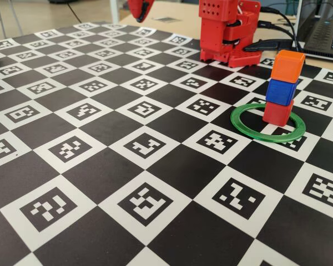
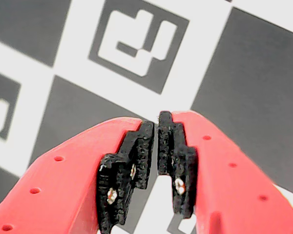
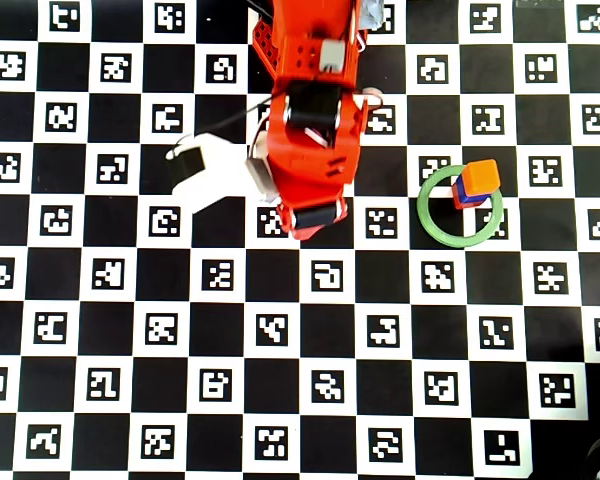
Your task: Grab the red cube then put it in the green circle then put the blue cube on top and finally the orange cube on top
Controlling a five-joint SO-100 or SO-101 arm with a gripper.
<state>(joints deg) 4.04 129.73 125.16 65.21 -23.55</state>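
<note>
Fixed view: the red cube (image 1: 277, 112) stood inside the green circle (image 1: 244, 127), the blue cube (image 1: 281, 91) on it, the orange cube (image 1: 288, 66) topmost, slightly askew. The red arm base (image 1: 227, 30) stood behind the stack; a laptop (image 1: 324, 33) lay at the right edge. Nothing blocked the stack.

Wrist view: the gripper (image 2: 156, 127) was clenched on nothing, black pads (image 2: 136, 165) nearly meeting above the checkered marker mat (image 2: 244, 73).

Overhead view: the folded arm (image 3: 310, 130) sat left of the ring, well apart; orange and blue cube faces and a bit of the red cube showed.
</note>
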